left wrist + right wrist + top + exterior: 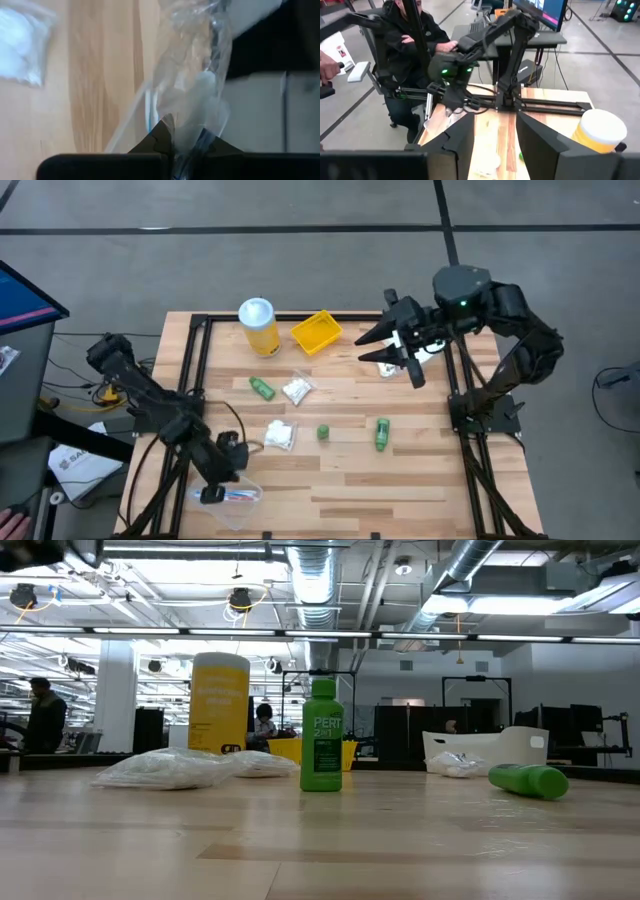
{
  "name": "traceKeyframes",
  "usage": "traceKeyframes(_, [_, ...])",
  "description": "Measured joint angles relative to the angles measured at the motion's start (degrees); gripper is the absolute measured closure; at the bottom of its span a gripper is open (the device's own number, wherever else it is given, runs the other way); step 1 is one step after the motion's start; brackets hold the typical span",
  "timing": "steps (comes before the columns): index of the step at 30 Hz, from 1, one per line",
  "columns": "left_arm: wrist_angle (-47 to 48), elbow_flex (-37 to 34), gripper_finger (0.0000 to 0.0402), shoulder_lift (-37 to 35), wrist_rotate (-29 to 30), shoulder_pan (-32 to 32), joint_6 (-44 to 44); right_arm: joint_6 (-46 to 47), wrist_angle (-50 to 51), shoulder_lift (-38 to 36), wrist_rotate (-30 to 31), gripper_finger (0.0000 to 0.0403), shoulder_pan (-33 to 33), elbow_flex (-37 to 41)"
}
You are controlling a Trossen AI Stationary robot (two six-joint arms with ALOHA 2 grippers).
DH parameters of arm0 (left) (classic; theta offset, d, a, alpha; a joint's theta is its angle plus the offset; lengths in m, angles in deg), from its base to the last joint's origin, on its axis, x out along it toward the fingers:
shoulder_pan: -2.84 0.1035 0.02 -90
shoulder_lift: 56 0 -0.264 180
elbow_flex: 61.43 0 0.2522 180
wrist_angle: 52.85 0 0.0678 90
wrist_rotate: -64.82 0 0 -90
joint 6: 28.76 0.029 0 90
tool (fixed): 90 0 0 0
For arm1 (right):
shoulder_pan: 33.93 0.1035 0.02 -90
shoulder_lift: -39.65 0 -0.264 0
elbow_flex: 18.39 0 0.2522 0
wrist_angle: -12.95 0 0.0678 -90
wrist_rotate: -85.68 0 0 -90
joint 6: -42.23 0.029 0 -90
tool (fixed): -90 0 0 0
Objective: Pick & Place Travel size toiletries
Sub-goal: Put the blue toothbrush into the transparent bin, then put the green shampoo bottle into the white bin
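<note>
A: Judging by the high view, little looks finished. The left gripper [213, 495], low left in the frame, is pinched tight on a clear packet of toothbrushes [238, 494]. Three green bottles [262, 388] and two white packets [297, 389] lie scattered mid-table.

B: And the right gripper [385, 350]?

A: Upper right, fingers parted, empty, over a white packet [388, 368].

B: Anything unclear?

A: Whether the yellow tray is the drop-off spot. The left wrist view shows crinkled plastic, and the yellow tray [317, 331] looks empty.
</note>
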Motion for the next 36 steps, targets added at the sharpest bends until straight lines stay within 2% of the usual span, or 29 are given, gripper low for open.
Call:
traceKeyframes(7, [0.0, 0.0, 0.0388, 9.4, -4.8, -0.7, 3.1, 0.0, 1.2, 1.2, 0.0, 0.028, -1.1, 0.1])
traceKeyframes(13, [-0.2, 0.0, 0.036, 12.8, -6.6, -0.7, 5.6, 0.4, 1.3, 1.8, 0.0, 0.028, -1.4, 0.0])
traceKeyframes(17, [-0.3, 0.0, 0.0322, 12.5, -9.4, -0.9, 9.2, 1.9, 1.4, 1.8, 0.0, 0.028, -1.4, 0.0])
traceKeyframes(21, [-0.3, 0.0, 0.0268, 11.1, -10.4, -1.1, 10.1, 1.9, 1.5, 1.9, 0.0, 0.0276, -1.4, 0.0])
traceKeyframes(25, [-0.3, 0.0, 0.0211, 7.8, -10.2, 0.3, 3.4, 2.8, 1.5, 1.8, 0.0, 0.0269, -1.3, 0.0])
traceKeyframes(28, [-0.3, 0.0, 0.0186, 3.3, -7.5, 3.0, -3.6, 4.3, 2.0, 1.3, 0.6, 0.0266, -1.4, 0.0])
traceKeyframes(31, [-0.2, 0.0, 0.0182, -2.2, -0.5, 6.3, -8.7, 3.4, 3.7, 0.2, 1.5, 0.0272, -1.3, 0.1])
traceKeyframes(34, [-0.4, 0.0, 0.0195, -8.4, 10.3, 9.9, -9.1, -0.2, 4.6, -3.3, 1.9, 0.0295, -0.6, 0.1])
traceKeyframes(36, [-0.4, 0.0, 0.021, -12.7, 20.3, 12.0, -9.0, -0.3, 5.7, -7.1, 3.8, 0.0318, -0.9, 0.0])
